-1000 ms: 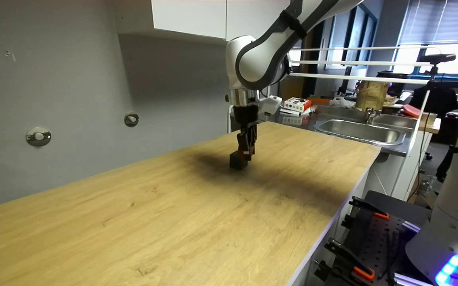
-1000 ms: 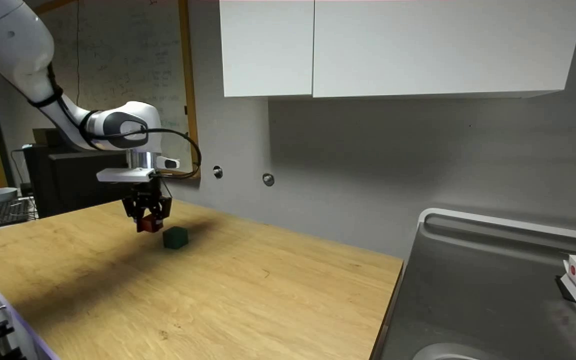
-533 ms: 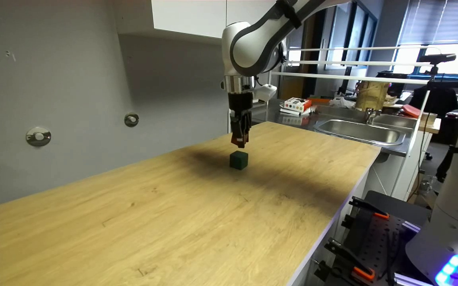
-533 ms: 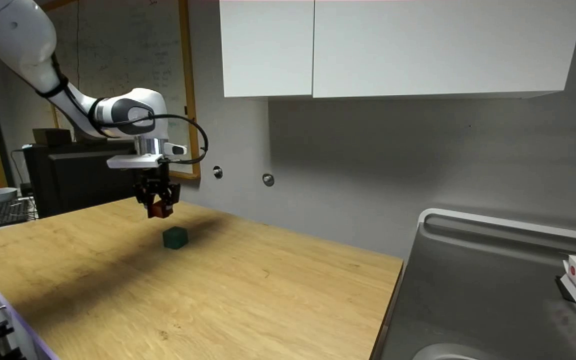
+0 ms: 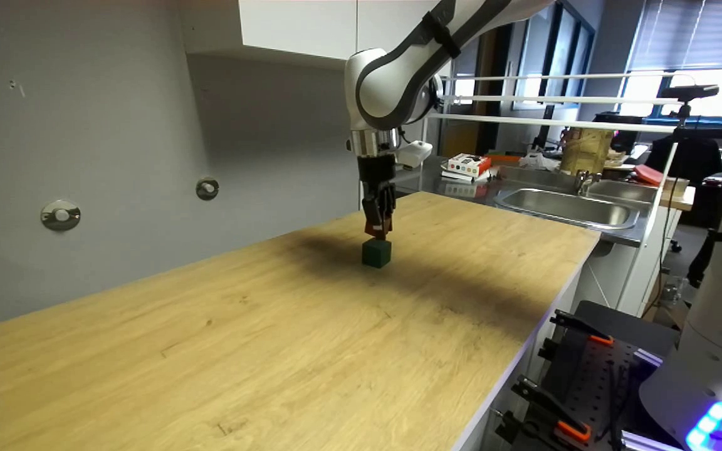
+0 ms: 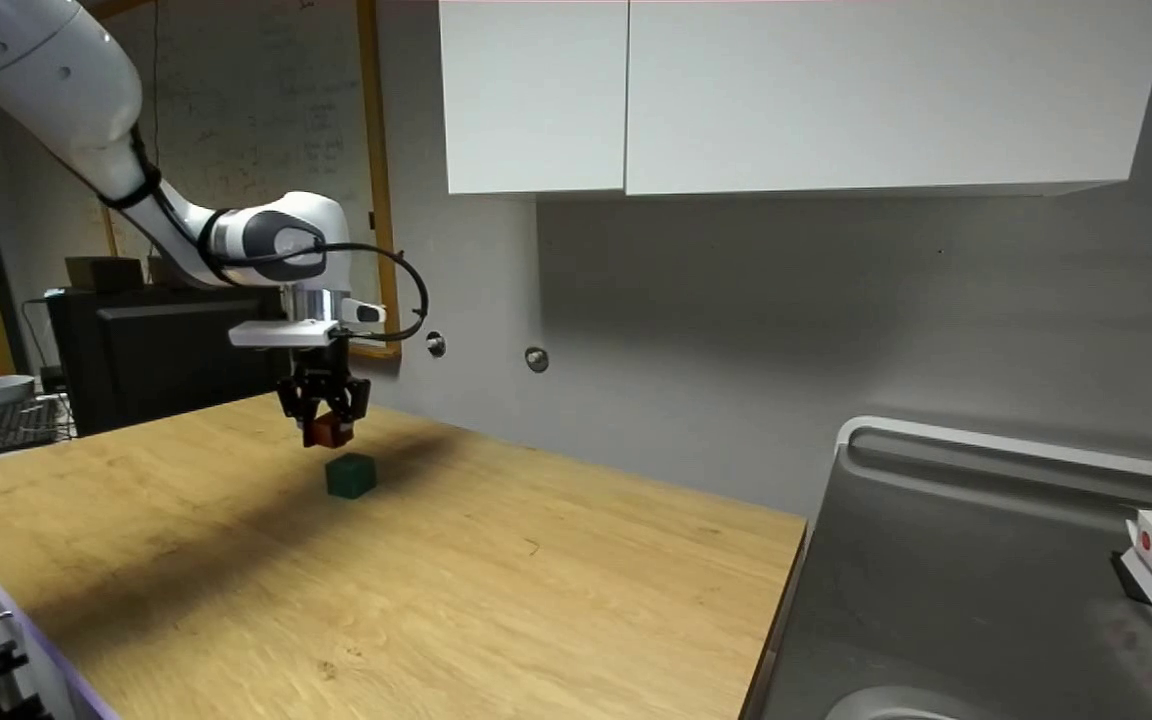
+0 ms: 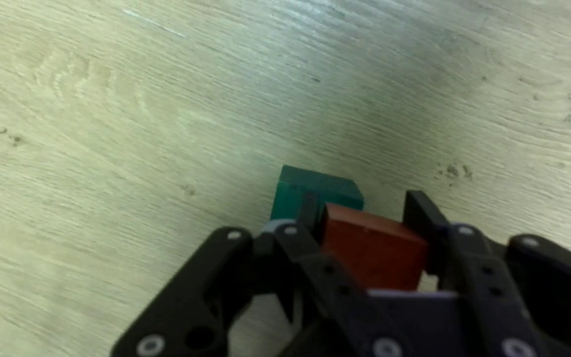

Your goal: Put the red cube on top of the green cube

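The dark green cube (image 5: 376,254) rests on the wooden tabletop, and it also shows in an exterior view (image 6: 350,476) and the wrist view (image 7: 317,186). My gripper (image 7: 365,213) points down and is shut on the red cube (image 7: 372,248), with a finger on each side of it. The red cube (image 6: 332,430) hangs slightly tilted, just above and a little to the left of the green cube in that exterior view. In the wrist view the red cube and a finger cover part of the green cube's top. Whether the cubes touch is hard to tell.
The wooden tabletop (image 5: 242,351) runs along a grey wall. White cabinets (image 6: 836,100) hang above it. A metal sink (image 5: 568,207) and a small box (image 5: 469,164) stand beyond its end. A black monitor (image 6: 176,350) stands behind the arm.
The gripper has lifted the red cube from low beside the green cube, moved it over toward the green cube, then come down slightly. The green cube has not moved.
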Controlling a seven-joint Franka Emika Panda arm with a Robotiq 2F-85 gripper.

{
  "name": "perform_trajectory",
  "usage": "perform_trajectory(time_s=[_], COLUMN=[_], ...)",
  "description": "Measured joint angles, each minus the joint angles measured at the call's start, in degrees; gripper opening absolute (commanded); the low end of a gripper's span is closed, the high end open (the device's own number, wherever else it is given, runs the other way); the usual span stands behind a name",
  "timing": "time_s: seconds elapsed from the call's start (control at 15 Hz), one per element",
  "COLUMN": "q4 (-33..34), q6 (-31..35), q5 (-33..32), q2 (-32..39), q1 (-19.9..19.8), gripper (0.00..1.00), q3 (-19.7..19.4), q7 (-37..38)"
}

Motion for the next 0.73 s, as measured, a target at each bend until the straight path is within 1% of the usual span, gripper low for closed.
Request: perform_trajectory(time_s=[0.07,0.13,0.2,0.33,0.4,0.47,0.73], q4=[0.2,0.4,0.7,1.2,1.4,1.7,2.6], q6=[-0.1,-0.2,-0.4,-0.6,-0.8,-0.9,-2.2], q5=[0.0,0.0,0.0,0.0,0.0,0.0,0.0], q2=[0.6,1.2,1.7,2.4,2.7,2.9,3.2], q1=[-0.2,-0.3,-0.4,-0.6,-0.8,-0.8,-0.8], gripper=[0.42,0.72,0.72,0.85,0.94,0.99,1.00], q3=[-0.1,-0.3,-0.5,-0.7,-0.7,-0.7,-0.8], q7=[0.0,0.0,0.0,0.0,0.0,0.0,0.0])
